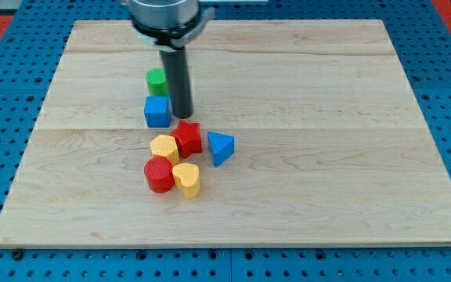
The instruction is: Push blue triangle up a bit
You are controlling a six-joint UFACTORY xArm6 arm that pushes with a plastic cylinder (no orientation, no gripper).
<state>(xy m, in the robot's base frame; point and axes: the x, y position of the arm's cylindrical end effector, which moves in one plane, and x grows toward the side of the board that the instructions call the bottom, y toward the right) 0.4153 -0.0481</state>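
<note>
The blue triangle (221,147) lies near the middle of the wooden board (327,117), just right of a red star-shaped block (187,139). My tip (182,115) stands above and to the left of the triangle, right beside a blue cube (156,111). The tip is apart from the triangle, with the red star block between them.
A green cylinder (156,80) sits above the blue cube, partly behind the rod. A yellow hexagonal block (164,147), a red cylinder (159,174) and a yellow heart-shaped block (186,179) cluster left and below the triangle.
</note>
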